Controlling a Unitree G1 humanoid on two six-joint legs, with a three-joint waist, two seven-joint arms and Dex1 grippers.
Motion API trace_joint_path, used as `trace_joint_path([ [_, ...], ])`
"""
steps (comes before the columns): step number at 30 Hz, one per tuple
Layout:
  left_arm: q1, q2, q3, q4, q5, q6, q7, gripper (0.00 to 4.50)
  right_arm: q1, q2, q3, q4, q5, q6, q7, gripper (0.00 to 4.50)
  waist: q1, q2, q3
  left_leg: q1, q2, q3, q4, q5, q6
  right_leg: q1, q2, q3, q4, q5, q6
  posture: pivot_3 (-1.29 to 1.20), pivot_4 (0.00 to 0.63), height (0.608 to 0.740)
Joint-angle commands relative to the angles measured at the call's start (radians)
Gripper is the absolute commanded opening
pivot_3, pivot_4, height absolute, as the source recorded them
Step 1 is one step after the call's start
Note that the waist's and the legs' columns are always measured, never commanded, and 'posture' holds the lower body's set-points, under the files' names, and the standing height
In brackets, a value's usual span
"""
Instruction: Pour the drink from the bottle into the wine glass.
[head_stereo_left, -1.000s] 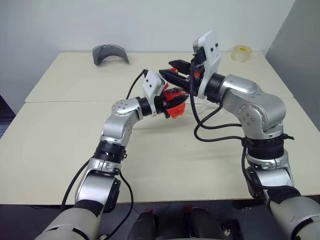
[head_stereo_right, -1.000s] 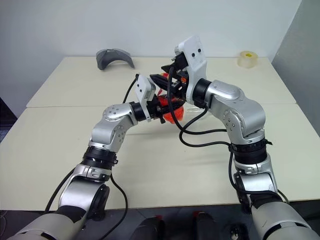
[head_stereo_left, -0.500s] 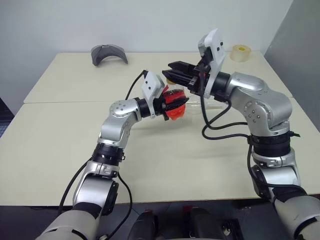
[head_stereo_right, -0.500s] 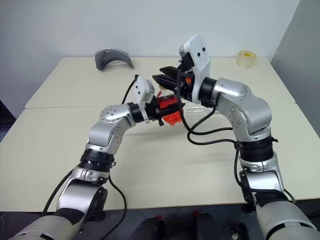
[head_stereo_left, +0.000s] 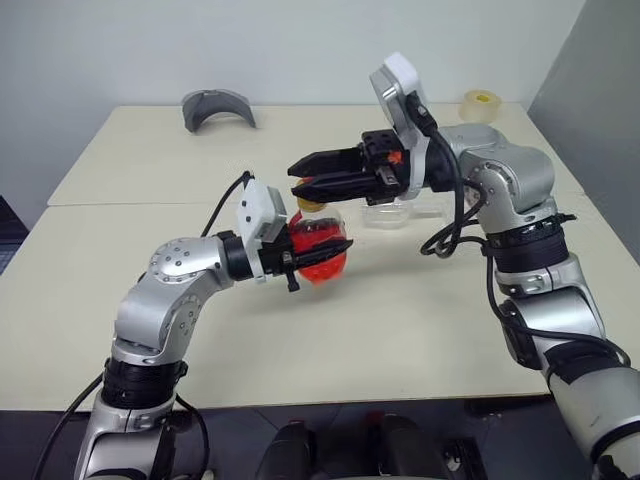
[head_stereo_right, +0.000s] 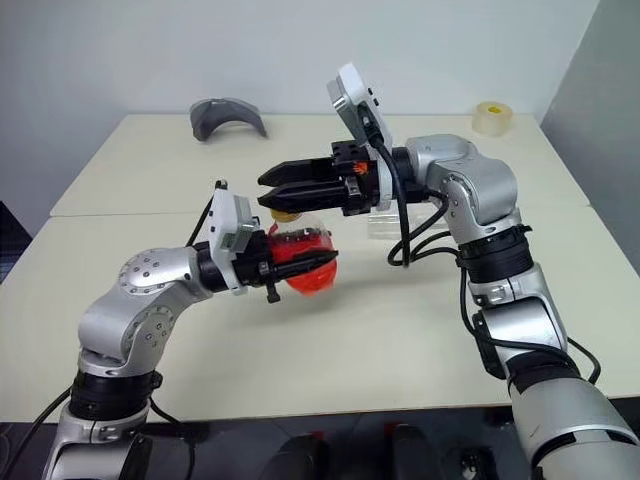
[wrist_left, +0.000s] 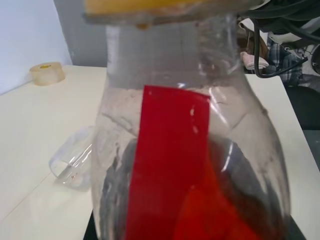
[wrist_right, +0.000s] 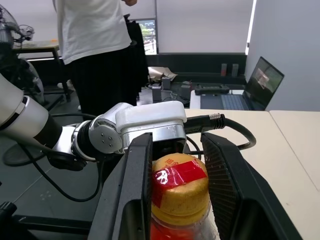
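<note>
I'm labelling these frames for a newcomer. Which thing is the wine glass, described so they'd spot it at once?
On the cream table, look just behind the right tool. The clear stemmed wine glass lies on its side there, empty, unlike the small clear plastic bottle of red drink.

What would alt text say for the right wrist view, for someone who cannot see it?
Two black fingers of the right hand flank the bottle's yellow cap, which carries a red sticker. Behind it is the robot's left hand; a person in a white top stands farther back.
</note>
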Motion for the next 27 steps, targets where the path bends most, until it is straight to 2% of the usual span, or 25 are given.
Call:
trace_joint_path([
  [1, -0.018, -0.014, -0.014, -0.076, -0.021, -0.015, 0.025, 1.28, -0.033, -0.019, -0.017, -0.002, -0.026, -0.008, -0.013, 2.22, 0.006, 0.0, 0.0, 0.0, 0.0, 0.0, 0.0, 0.0, 0.0, 0.0, 0.0, 0.0, 0.0, 0.0, 0.0, 0.0, 0.15, 0.74],
  [7, 0.044, -0.028, 0.034, -0.017, 0.024, 0.0, 0.166, 1.27, 0.052, -0.139, -0.085, -0.155, 0.009, 0.123, -0.085, 4.37, 0.012, 0.0, 0.0, 0.0, 0.0, 0.0, 0.0, 0.0, 0.0, 0.0, -0.001, 0.0, 0.0, 0.0, 0.0, 0.0, 0.15, 0.74],
  [8, 0.054, -0.032, 0.045, -0.013, 0.023, 0.008, 0.192, 1.27, 0.071, -0.158, -0.105, -0.191, 0.014, 0.147, -0.117, 4.5, 0.012, 0.0, 0.0, 0.0, 0.0, 0.0, 0.0, 0.0, 0.0, 0.0, -0.001, 0.001, 0.0, 0.0, 0.0, 0.0, 0.15, 0.74],
  [11, 0.057, -0.046, 0.053, 0.004, 0.028, 0.01, 0.243, 1.27, 0.123, -0.187, -0.159, -0.288, 0.026, 0.201, -0.221, 4.5, 0.012, 0.0, 0.0, -0.001, 0.0, 0.0, 0.0, 0.0, 0.0, -0.001, -0.001, 0.0, 0.0, 0.0, 0.0, 0.0, 0.15, 0.74],
  [13, 0.036, -0.065, 0.035, 0.035, 0.039, -0.007, 0.257, 1.27, 0.172, -0.179, -0.198, -0.368, 0.006, 0.221, -0.346, 4.5, 0.013, 0.0, 0.0, 0.0, 0.0, 0.0, -0.001, 0.0, 0.0, -0.001, 0.0, 0.0, 0.0, 0.0, 0.0, 0.0, 0.15, 0.74],
  [19, -0.13, -0.179, 0.006, 0.242, 0.09, -0.08, 0.309, 1.27, 0.251, -0.062, -0.214, -0.515, -0.052, 0.243, -0.661, 4.5, 0.013, 0.0, 0.0, -0.001, 0.0, 0.0, 0.0, 0.0, 0.0, 0.0, 0.0, 0.0, 0.001, 0.0, 0.0, 0.0, 0.15, 0.74],
  [23, -0.233, -0.24, -0.023, 0.387, 0.136, -0.177, 0.291, 1.27, 0.254, 0.013, -0.19, -0.51, -0.089, 0.224, -0.778, 4.5, 0.012, 0.0, 0.0, -0.001, 0.0, 0.001, 0.0, 0.002, -0.004, 0.0, 0.0, 0.001, 0.0, 0.0, 0.0, 0.0, 0.15, 0.74],
  [27, -0.295, -0.259, -0.029, 0.485, 0.154, -0.242, 0.255, 1.27, 0.217, 0.056, -0.173, -0.456, -0.126, 0.184, -0.832, 4.5, 0.009, 0.0, 0.0, -0.001, -0.001, 0.002, 0.0, 0.002, -0.004, -0.001, 0.0, 0.001, 0.001, 0.0, 0.0, 0.0, 0.15, 0.74],
])
